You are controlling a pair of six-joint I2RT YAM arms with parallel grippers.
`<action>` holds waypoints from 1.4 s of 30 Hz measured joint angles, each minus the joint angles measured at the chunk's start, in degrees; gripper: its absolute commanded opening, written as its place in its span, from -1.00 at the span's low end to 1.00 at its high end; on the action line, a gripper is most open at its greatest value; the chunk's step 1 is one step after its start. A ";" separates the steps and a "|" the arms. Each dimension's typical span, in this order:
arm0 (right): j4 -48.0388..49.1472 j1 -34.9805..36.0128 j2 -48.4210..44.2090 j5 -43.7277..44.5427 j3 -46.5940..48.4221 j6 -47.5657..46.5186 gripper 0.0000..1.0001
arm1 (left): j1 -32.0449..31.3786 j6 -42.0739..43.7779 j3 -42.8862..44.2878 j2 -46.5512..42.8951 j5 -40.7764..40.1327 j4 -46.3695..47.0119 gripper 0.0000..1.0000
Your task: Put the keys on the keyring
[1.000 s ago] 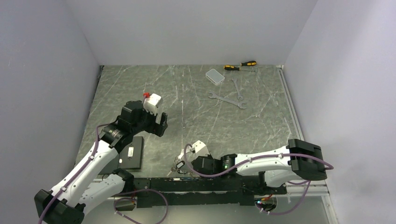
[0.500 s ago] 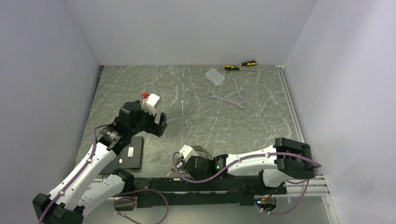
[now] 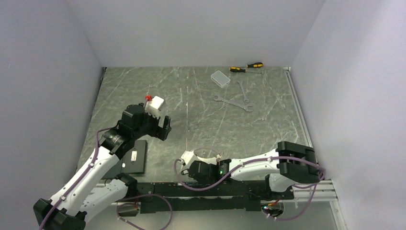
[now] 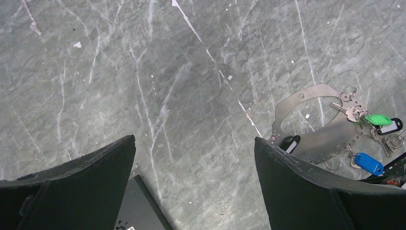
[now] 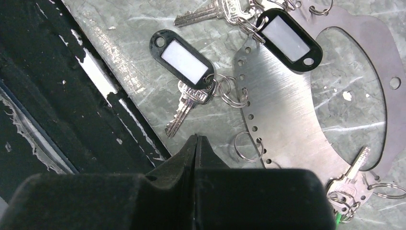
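The keyring [image 5: 282, 112] is a flat silver loop with a row of small holes, lying near the table's front edge [image 4: 306, 93]. Several keys lie round it: one on a black tag [image 5: 184, 60], another black tag [image 5: 287, 40], a bare key [image 5: 354, 165], and green [image 4: 378, 119] and blue [image 4: 368, 163] tagged ones. My right gripper [image 5: 197, 139] is shut with nothing seen between its fingers, its tip just short of the black-tagged key, by a small split ring [image 5: 246, 145]. My left gripper [image 4: 194, 139] hangs wide open over bare table, left of the keyring.
A black box [image 3: 135, 156] lies under the left arm. Two wrenches [image 3: 233, 101], a clear plastic case [image 3: 220, 77] and screwdrivers [image 3: 246, 67] lie at the back right. The black base rail [image 5: 72, 120] runs right beside the keys.
My right arm has swung left along the front edge and its jaws have gone from half open to shut. The left arm has barely moved.
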 measured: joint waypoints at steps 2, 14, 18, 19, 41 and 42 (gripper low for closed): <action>0.02 -0.02 -0.11 -0.02 -0.02 -0.90 -1.00 | 0.00 0.00 0.00 0.00 0.00 0.00 0.96; 2.05 -5.88 -11.96 -0.96 -1.70 -6.62 -0.57 | 0.00 0.22 -0.39 -0.85 0.02 0.24 0.96; 1.16 -7.74 -12.48 -2.19 -1.70 -5.20 0.09 | 0.00 0.55 -0.46 -0.85 0.00 0.31 0.96; 0.61 -7.91 -12.22 -2.38 -1.68 -4.63 0.12 | 0.00 0.61 -0.46 -0.85 0.00 0.31 0.96; -15.34 -17.88 -27.65 6.36 -5.14 18.82 0.26 | -6.23 3.15 -7.63 -1.97 12.44 9.05 0.81; -16.65 -18.34 -29.07 8.28 -5.25 20.37 0.27 | -8.24 3.19 -7.61 -1.33 12.20 9.46 0.76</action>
